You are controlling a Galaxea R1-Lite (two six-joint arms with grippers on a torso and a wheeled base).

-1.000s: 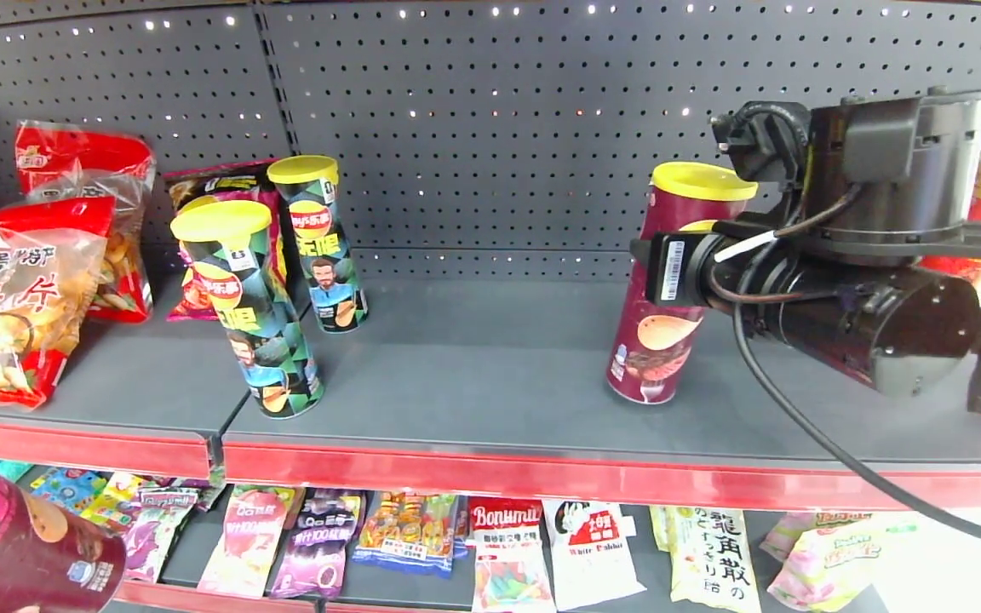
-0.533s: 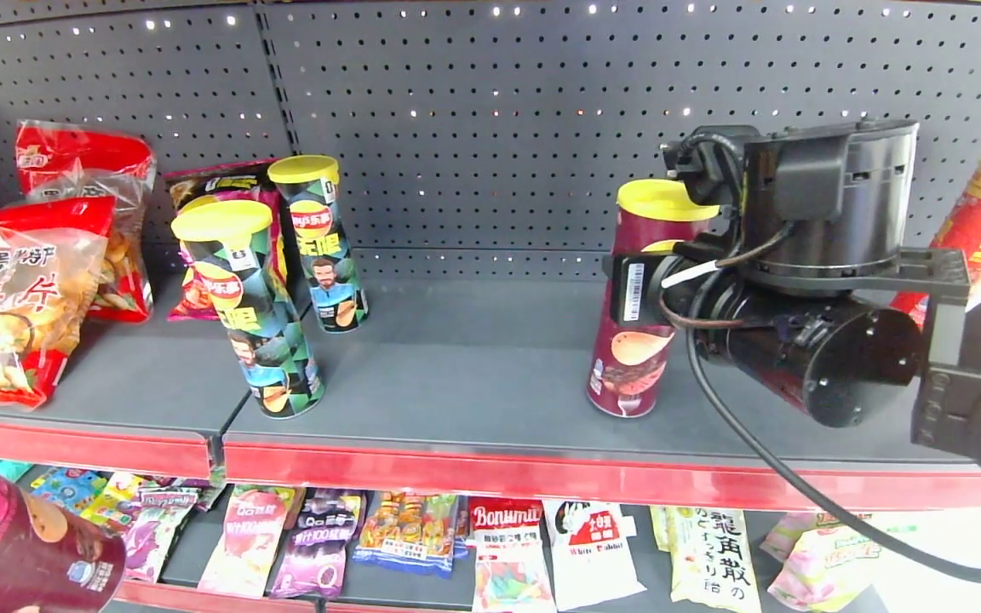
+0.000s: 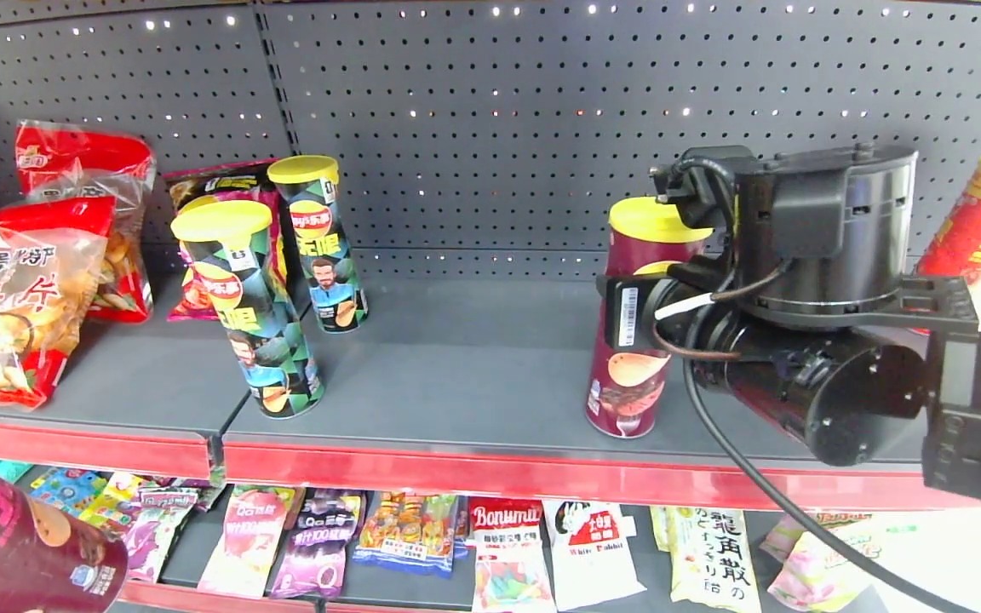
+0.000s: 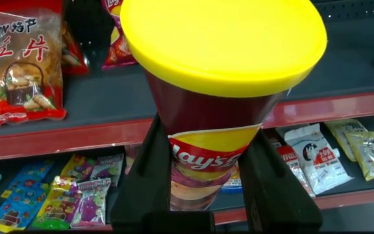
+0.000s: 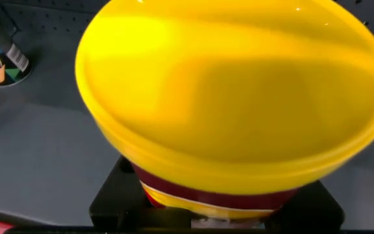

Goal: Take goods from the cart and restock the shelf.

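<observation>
**Head view.** Right gripper (image 3: 637, 313) is clamped round the mid-body of a maroon cylindrical cardboard chip canister (image 3: 631, 387) with a yellow plastic cap. It sits at 3 o'clock, near upright, with its base by the red front lip of the grey metal shelf deck (image 3: 473, 366). Base contact: cannot tell. Green-black patterned canister (image 3: 248, 315) stands at 9 o'clock, its twin (image 3: 320, 243) at 10. Red snack bags (image 3: 26, 298) lie farther out at 9. Second maroon canister (image 3: 22, 553) is at 7 o'clock, below deck level.

**Left wrist view.** Left gripper (image 4: 216, 188) grasps the second maroon canister, one black finger touching each side of the body.

**Right wrist view.** Yellow lid (image 5: 232, 91) hides the fingers. The maroon body shows beneath it, over the grey deck.
</observation>
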